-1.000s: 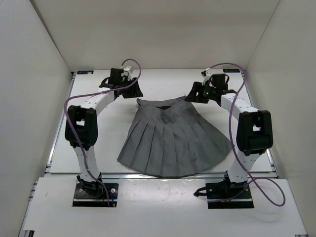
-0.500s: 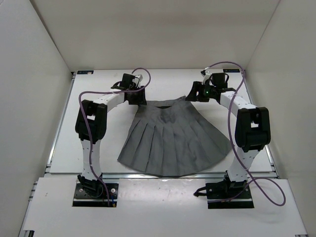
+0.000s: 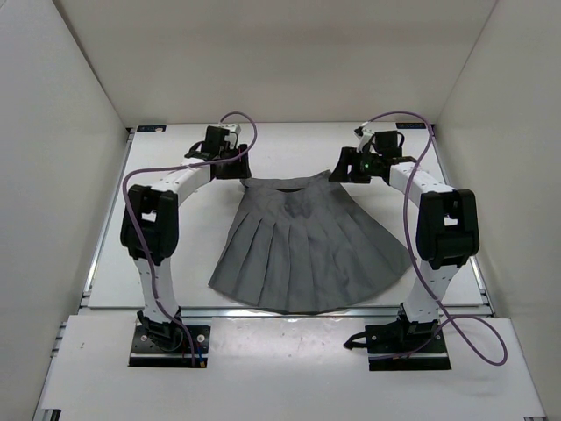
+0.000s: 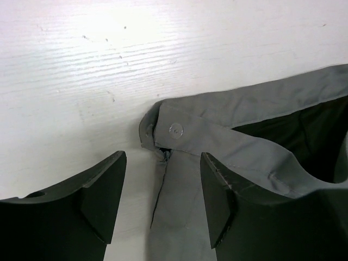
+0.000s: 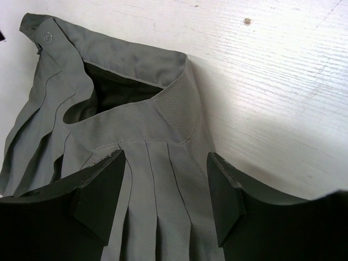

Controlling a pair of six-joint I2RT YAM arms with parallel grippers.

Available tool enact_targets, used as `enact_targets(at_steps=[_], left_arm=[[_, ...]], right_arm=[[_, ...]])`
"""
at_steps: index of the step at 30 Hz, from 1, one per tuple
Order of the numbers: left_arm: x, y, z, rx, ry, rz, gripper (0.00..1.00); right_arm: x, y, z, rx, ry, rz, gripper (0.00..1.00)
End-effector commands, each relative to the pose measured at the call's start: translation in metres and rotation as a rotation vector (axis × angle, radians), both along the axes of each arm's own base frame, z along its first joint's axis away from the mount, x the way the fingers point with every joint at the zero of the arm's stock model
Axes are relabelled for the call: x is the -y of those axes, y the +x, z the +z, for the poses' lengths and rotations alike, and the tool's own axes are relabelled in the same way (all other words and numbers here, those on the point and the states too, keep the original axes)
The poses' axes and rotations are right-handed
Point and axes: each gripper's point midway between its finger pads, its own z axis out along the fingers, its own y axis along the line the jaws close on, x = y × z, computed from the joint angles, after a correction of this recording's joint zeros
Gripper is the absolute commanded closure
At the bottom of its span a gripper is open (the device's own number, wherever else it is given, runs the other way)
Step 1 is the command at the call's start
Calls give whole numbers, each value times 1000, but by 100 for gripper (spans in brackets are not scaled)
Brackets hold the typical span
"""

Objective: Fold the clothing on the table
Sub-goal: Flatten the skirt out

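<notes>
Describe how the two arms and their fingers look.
The left arm and right arm have white links, black joint housings and black base plates. A purple cable loops along each. A green light glows near the right wrist. The fingers are black wedges.

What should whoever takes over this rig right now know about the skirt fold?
Claws: the left claw is open and empty, over the button corner of the waistband. The right claw is open and empty, over the waistband's opposite, ribbed end.
Things: the pleated skirt lies fanned out flat in the middle of the table, waistband far, hem toward the arm bases.
Done: no fold yet.
Left: grip the skirt and fold it.
</notes>
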Motion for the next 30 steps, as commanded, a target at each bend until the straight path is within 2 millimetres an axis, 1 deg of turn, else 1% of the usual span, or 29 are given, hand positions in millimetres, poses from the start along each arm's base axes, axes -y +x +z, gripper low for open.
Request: enact_targets(at_steps=[1,2,3,4,8,9,10,11,13,14,15,18,19,20,21,22,23,24,25,26,27,29,30], left_arm=[[5,6,-3,5,49,5,33],[9,12,1,17,57,2,33],[12,11,-5,-3,67,-3,33],[10,14,-11,-9,84,4,33],[17,21,-16,-10,73,0,34],[17,22,-14,-7,73,3,34],[17,21,-18,-18,88,5,34],[13,23,-19,-19,94,13,34],[16,19,-26,-39,111,6,34],[14,20,-27,-44,113,11,35],[15,19,-27,-46,114,8,35],[14,16,-31,-56,122,5,36],[15,18,-28,-41,119,4,39],[17,15,-33,-55,110,-3,45],[15,18,-32,-50,113,1,56],[13,16,-36,-66,110,-5,61],[18,16,-35,-60,109,-13,70],[18,17,-36,-62,108,-11,74],[21,16,-38,-67,100,-25,75],[22,16,-39,-71,100,-24,85],[22,15,-40,-74,97,-32,99],[25,12,-42,-85,83,-45,100],[27,11,-36,-77,72,-54,100]], right_arm=[[-3,8,19,66,10,17,41],[-7,8,23,74,12,25,41],[-3,7,21,71,9,20,41],[-4,7,22,72,6,19,42],[-2,7,25,85,-5,16,41],[-1,8,26,89,-11,8,41],[0,8,24,90,-12,7,41],[-1,6,24,86,-18,8,41],[3,8,22,87,-19,-1,41],[3,10,26,101,-19,-3,42],[5,9,19,85,-19,-6,41],[5,10,21,95,-23,-8,41],[3,11,22,96,-24,-8,41],[4,13,23,102,-23,-10,42],[3,14,24,103,-19,-3,41],[3,13,22,96,-21,0,42],[2,13,20,86,-15,-5,41],[2,16,24,95,-15,-6,42],[2,17,20,92,-19,0,41],[2,20,25,108,-19,-1,41],[1,19,22,102,-17,7,41],[-1,23,23,109,-18,16,41],[-2,23,20,96,-23,21,41]])
